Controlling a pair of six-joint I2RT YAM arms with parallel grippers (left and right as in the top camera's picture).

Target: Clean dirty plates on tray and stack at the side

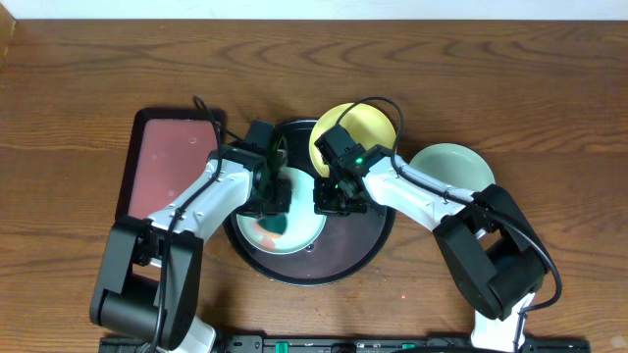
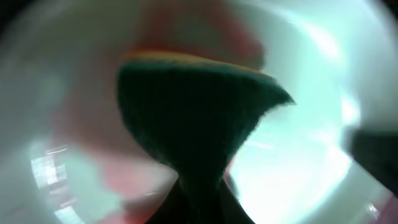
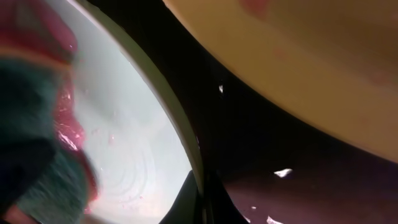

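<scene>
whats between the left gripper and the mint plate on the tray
A dark green sponge, against the smeared mint plate under the left gripper. The left wrist view shows it close; the overhead too.

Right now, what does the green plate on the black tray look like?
The green plate is small, round, pale mint and shiny, with a raised rim. Reddish smears streak its middle. It lies flat on the left side of the black tray. A green sponge, held by the left jaws, presses on it; the right jaws sit at its right edge.
</scene>
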